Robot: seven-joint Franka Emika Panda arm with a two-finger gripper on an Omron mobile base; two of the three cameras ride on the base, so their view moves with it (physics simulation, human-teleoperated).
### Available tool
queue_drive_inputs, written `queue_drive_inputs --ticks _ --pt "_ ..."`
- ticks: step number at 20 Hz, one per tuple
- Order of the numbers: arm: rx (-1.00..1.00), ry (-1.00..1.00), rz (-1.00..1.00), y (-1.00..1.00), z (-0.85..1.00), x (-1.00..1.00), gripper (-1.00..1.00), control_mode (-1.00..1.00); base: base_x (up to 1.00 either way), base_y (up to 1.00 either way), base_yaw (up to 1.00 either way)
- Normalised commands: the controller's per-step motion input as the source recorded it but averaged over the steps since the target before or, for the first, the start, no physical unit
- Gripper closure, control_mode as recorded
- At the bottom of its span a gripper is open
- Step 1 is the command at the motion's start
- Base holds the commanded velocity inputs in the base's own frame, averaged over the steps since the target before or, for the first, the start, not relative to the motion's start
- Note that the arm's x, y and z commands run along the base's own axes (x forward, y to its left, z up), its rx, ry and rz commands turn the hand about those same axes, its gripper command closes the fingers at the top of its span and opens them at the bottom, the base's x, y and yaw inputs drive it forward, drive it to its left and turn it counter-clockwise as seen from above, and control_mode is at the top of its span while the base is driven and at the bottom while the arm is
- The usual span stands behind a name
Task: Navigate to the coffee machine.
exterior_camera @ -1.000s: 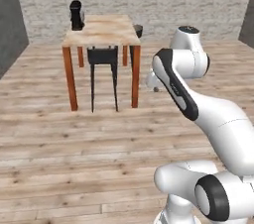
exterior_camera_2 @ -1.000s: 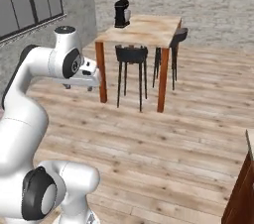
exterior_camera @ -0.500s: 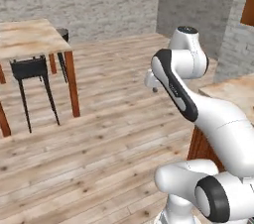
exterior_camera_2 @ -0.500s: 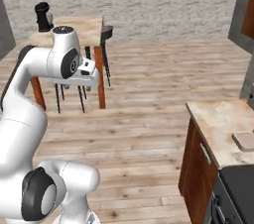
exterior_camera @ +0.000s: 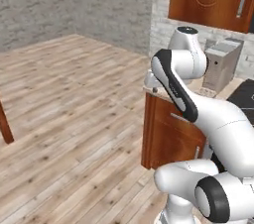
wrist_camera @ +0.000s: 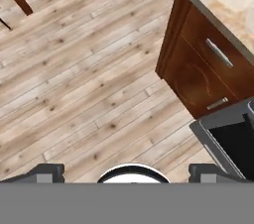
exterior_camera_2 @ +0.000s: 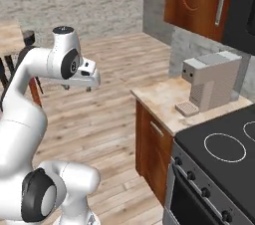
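On my right base feed, a wooden table sits far left of the coffee machine, with dark stools tucked beside it, well apart across the plank floor. My arm's gripper hangs over that floor, left of the coffee machine and short of the counter; I cannot tell how wide its fingers stand, and I see nothing in them. The coffee machine itself, a tall grey-silver box with an overhanging top and a flat drip tray, stands on the pale stone counter against the wall, below a reddish wood wall cabinet. A brown base cabinet carries the counter beneath the machine. Just right of the machine, a black cooktop with ringed burners adjoins the counter, an oven front below it.

On my left base feed the coffee machine shows partly behind my arm's upper joint. The hand feed looks down on the floor, the cabinet drawers and the counter edge.
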Motion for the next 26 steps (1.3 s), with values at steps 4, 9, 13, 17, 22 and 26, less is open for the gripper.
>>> queue_drive_inputs --ticks 4,9,13,17,22,26 --pt "0.00 0.00 0.00 0.00 0.00 0.00 -1.00 1.00 0.07 0.00 -0.64" --pt "0.00 0.00 0.00 0.00 0.00 0.00 -1.00 1.00 0.18 0.00 -0.64" --pt "0.00 0.00 0.00 0.00 0.00 0.00 -1.00 1.00 0.55 0.30 -0.56" --pt "0.00 0.00 0.00 0.00 0.00 0.00 -1.00 1.00 0.68 0.50 -0.40" --pt "0.00 0.00 0.00 0.00 0.00 0.00 -1.00 1.00 0.64 0.55 -0.31" --pt "0.00 0.00 0.00 0.00 0.00 0.00 -1.00 1.00 0.51 0.30 -0.27"
